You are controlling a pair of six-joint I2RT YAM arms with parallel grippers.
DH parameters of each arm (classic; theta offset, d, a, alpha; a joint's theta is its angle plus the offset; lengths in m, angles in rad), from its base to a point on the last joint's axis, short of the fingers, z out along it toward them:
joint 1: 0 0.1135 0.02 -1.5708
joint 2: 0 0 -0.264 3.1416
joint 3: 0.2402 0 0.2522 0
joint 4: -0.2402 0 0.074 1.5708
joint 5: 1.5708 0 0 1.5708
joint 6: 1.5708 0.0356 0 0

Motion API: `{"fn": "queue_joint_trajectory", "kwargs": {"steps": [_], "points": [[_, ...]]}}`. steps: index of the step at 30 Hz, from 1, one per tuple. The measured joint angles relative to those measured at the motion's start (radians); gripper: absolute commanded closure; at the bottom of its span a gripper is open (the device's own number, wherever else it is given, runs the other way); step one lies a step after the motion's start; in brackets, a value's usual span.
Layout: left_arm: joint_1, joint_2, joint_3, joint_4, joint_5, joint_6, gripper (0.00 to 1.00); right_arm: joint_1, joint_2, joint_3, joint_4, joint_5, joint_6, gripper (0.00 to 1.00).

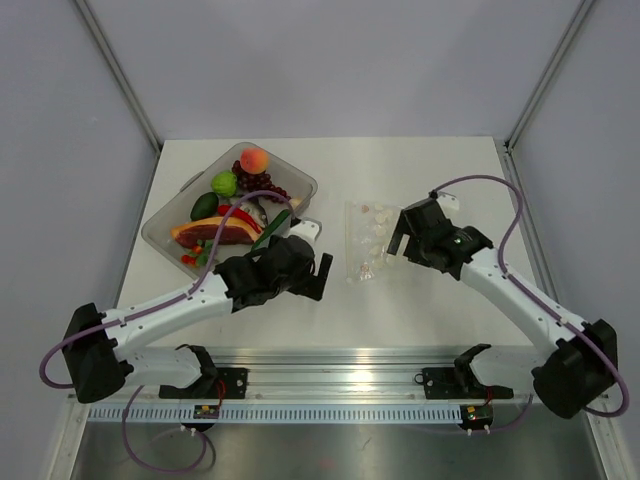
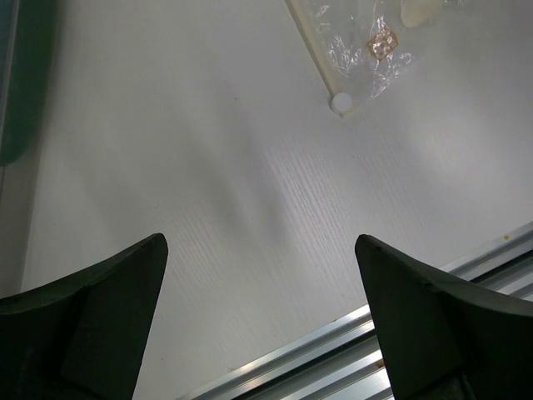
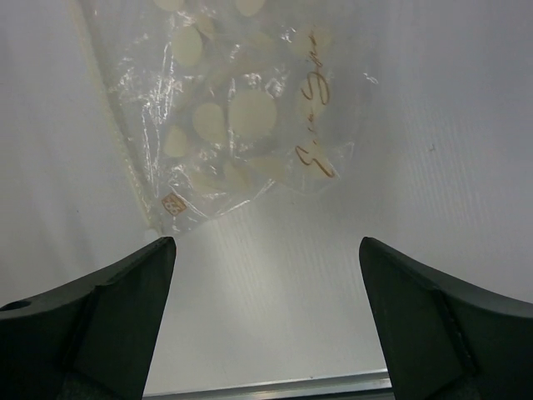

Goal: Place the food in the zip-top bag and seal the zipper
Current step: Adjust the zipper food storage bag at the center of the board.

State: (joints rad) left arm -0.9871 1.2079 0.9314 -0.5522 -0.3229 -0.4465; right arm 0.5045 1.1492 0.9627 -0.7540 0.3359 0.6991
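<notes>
The left end effector [image 2: 262,242] has its two dark fingers spread wide, and nothing is between them. The right end effector [image 3: 266,242] is wide open and empty too. They are probably open like this so each one is ready to grab something.

The bag [image 1: 365,240] lies flat on the table [image 1: 420,170], between the two arms. That looks like a good spot, since both arms can reach it. It lies just ahead of the right end effector, close but not touching. From the left end effector it is further off, ahead and to the right. A pale strip down the bag's edge on the tray's side may be the zipper [image 2: 315,54].

None of the food is in the bag yet. It all sits together in the tray [image 1: 160,235], beside the left arm: the lime [image 1: 224,183], peach [image 1: 254,160], grapes [image 1: 268,188] and cucumber [image 1: 272,228]. The left end effector is just past the tray's near corner.
</notes>
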Motion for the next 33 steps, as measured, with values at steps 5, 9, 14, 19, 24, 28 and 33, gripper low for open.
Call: {"fn": "queue_joint_trajectory", "kwargs": {"steps": [5, 9, 14, 19, 24, 28, 33], "points": [[0.019, -0.003, 0.003, -0.008, 0.000, -0.019, 0.01, 0.046, 0.193, 0.072, 0.098, 0.012, -0.011, 0.01], [0.020, -0.011, 0.005, -0.031, -0.001, -0.024, 0.01, 0.045, 0.378, 0.117, 0.137, 0.022, -0.015, 0.16], [0.021, -0.033, 0.005, -0.047, -0.002, -0.026, 0.01, 0.045, 0.558, 0.195, 0.156, 0.052, -0.019, 0.65], [0.026, -0.043, 0.005, -0.053, -0.008, -0.026, 0.01, 0.045, 0.553, 0.198, 0.159, 0.064, -0.030, 1.00], [0.096, -0.048, 0.005, -0.052, 0.024, -0.025, 0.01, 0.029, 0.415, 0.164, 0.196, -0.002, -0.093, 1.00], [0.196, -0.052, 0.032, -0.051, 0.088, -0.025, 0.01, -0.036, 0.203, 0.061, 0.292, -0.193, -0.156, 1.00], [0.278, -0.065, 0.086, -0.029, 0.175, -0.026, 0.01, -0.111, 0.035, -0.030, 0.425, -0.437, -0.181, 1.00]]}}
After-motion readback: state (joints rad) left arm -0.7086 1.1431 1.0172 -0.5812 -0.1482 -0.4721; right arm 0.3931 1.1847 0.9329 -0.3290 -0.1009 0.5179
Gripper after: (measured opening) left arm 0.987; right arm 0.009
